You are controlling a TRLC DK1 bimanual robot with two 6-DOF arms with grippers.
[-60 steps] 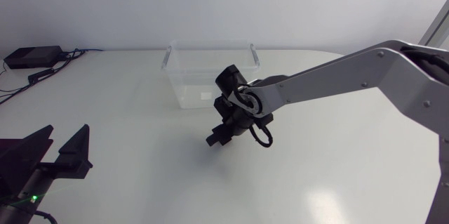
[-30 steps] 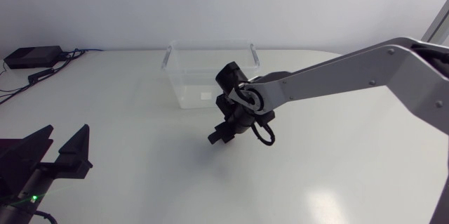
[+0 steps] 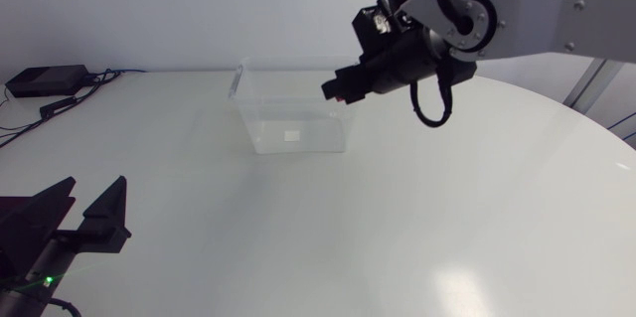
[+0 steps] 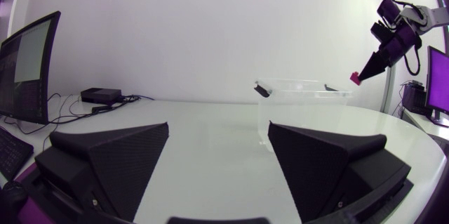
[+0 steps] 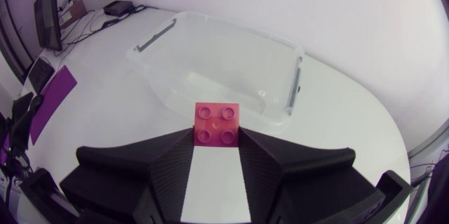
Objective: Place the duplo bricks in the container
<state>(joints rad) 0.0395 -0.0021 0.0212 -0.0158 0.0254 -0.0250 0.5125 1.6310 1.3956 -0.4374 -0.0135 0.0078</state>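
Note:
My right gripper hangs high above the near right side of the clear plastic container, shut on a pink duplo brick. In the right wrist view the brick sits studs-up between the two fingertips, with the container ahead of and below it. The left wrist view shows that gripper and the pink brick above the container's far end. My left gripper rests at the table's near left, open, nothing between its fingers. The container looks empty.
A small black box with cables lies at the table's far left corner. The container has grey handles on its short ends.
My right arm has lifted off the table in front of the container and swung up and back, carrying the pink brick over the container's right side. The left arm has not moved.

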